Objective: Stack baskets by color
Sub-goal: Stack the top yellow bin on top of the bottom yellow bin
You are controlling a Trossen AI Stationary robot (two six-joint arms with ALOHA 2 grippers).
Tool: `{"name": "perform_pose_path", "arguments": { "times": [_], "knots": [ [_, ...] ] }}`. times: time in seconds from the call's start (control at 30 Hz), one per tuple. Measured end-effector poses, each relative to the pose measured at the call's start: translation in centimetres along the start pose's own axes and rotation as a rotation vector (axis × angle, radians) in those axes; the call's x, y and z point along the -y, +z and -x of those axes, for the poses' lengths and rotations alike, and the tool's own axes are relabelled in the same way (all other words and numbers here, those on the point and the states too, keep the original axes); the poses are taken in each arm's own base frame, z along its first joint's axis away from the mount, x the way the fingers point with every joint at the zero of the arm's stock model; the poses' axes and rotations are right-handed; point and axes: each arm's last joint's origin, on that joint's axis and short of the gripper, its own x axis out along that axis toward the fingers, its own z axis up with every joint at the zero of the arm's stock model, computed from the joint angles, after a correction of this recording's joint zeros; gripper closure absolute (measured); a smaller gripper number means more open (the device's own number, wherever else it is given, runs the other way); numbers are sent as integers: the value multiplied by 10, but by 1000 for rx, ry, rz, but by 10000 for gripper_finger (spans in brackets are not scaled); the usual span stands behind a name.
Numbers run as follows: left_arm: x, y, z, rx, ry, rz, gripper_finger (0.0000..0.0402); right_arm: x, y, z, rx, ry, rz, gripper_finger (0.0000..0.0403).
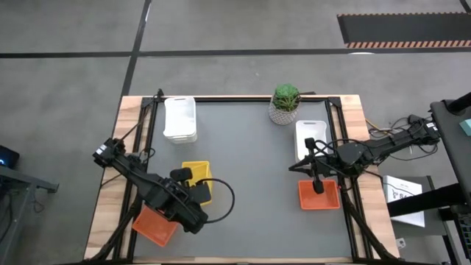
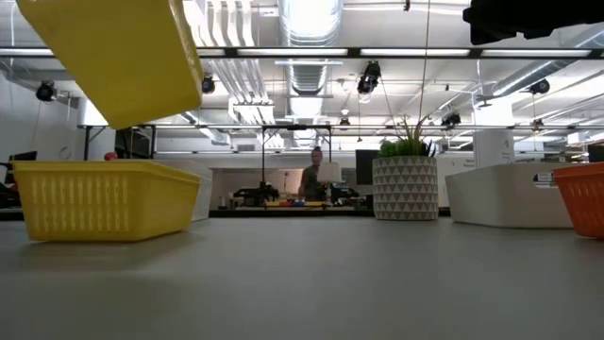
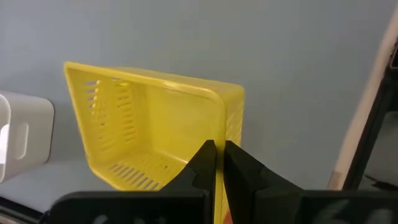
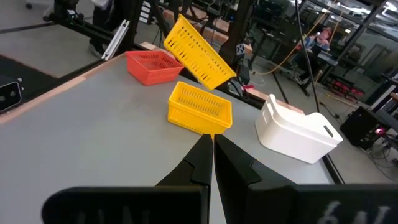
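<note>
1. At the worktop's front left corner you have an orange basket (image 1: pixel 154 224), partly under the left arm.
2. Your left gripper (image 3: pixel 215 163) is clamped on the rim of a yellow basket (image 4: pixel 198 51), holding it tilted in the air above a second yellow basket (image 1: pixel 195 174) that sits on the worktop left of centre. In the low view the lifted one hangs clear of the seated one.
3. Near the back edge on the left you can see a white stack (image 1: pixel 179 118) of baskets; how many are in it cannot be told.
4. At the back edge, right of centre, stands the potted plant (image 1: pixel 284 104).
5. Along the right edge sits another white basket (image 1: pixel 309 136), with an orange basket by the right edge (image 1: pixel 319 196) in front of it, touching or just beside it.
6. Your right gripper (image 4: pixel 209 151) has its fingers pressed together with nothing between them, and it hangs above that right-hand orange basket.
</note>
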Motion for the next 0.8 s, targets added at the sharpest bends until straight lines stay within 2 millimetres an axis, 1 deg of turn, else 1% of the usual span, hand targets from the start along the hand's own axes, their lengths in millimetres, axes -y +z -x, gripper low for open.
{"name": "perform_pose_path", "arguments": {
  "times": [0.4, 0.8],
  "knots": [
    [-2, -1, -10, -28, 31, -3, 401, -1, -2, 0, -6, 2, 2, 394],
    [-2, 0, -11, -26, 33, -2, 401, -1, -2, 0, -7, 2, 4, 394]
  ]
}}
